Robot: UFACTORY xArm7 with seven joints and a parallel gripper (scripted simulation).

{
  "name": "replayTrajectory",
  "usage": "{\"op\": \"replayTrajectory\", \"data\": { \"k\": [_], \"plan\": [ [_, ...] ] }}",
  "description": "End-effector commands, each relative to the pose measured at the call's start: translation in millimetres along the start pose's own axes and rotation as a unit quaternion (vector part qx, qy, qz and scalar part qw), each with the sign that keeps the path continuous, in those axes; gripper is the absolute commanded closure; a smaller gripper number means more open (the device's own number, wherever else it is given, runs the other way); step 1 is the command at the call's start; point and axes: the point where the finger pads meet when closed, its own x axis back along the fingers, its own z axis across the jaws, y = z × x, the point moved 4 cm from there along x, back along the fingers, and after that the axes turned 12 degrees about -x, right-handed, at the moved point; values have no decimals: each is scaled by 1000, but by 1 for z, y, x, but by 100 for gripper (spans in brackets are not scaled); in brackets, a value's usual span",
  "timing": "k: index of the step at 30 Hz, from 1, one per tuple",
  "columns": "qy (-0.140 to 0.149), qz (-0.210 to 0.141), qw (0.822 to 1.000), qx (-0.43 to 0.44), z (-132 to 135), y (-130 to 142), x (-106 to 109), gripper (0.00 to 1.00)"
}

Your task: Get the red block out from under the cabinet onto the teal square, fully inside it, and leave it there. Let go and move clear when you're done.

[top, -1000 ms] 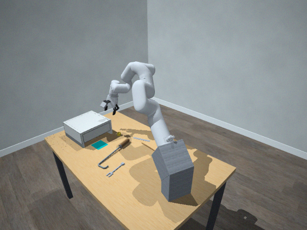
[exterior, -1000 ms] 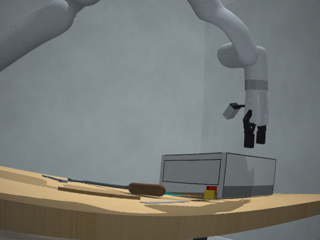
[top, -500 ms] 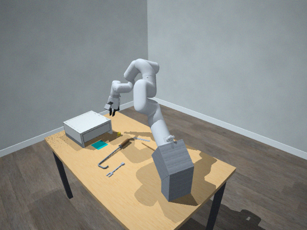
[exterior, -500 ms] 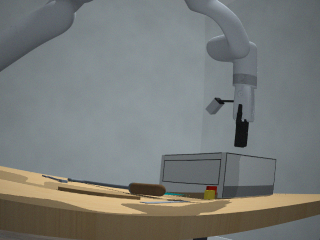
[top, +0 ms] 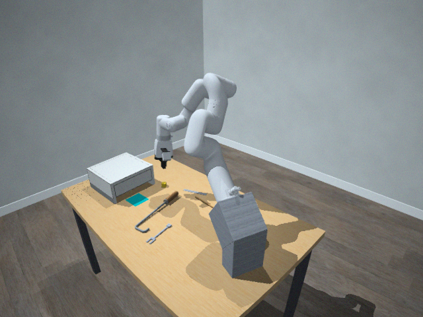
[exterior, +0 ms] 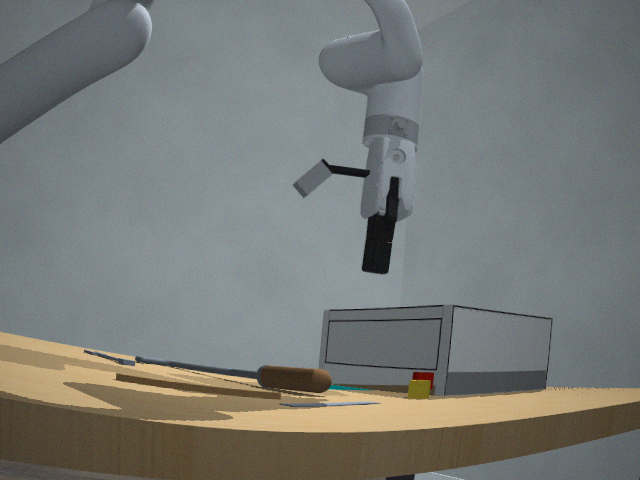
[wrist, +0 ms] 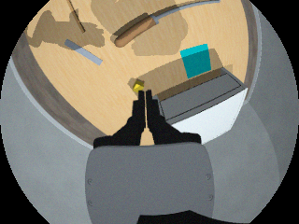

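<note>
The white cabinet (top: 119, 176) stands at the table's far left; it also shows in the exterior view (exterior: 436, 348). The red block (exterior: 422, 377) peeks out from the gap under the cabinet's corner, behind a small yellow block (exterior: 418, 389). The yellow block also shows on the table (top: 164, 184) and in the wrist view (wrist: 138, 86). The teal square (top: 137, 199) lies flat in front of the cabinet, and shows in the wrist view (wrist: 196, 62). My gripper (top: 163, 165) (wrist: 145, 98) hangs in the air above the table beside the cabinet, fingers shut on nothing.
A hooked tool with a wooden handle (top: 156, 209) lies right of the teal square. A small metal fork-ended tool (top: 158, 233), a flat grey strip (top: 195, 191) and a thin stick (top: 203, 201) lie nearby. The arm's grey base block (top: 238, 235) stands at the right.
</note>
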Motion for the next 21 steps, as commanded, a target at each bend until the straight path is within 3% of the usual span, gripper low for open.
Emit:
{"op": "replayTrajectory", "data": {
  "k": [1,5,21],
  "plan": [
    [-17,-17,996,91,-14,-46,6,100],
    [-40,-21,984,173,-27,-83,2,100],
    [-41,-22,983,178,-27,-85,2,100]
  ]
}}
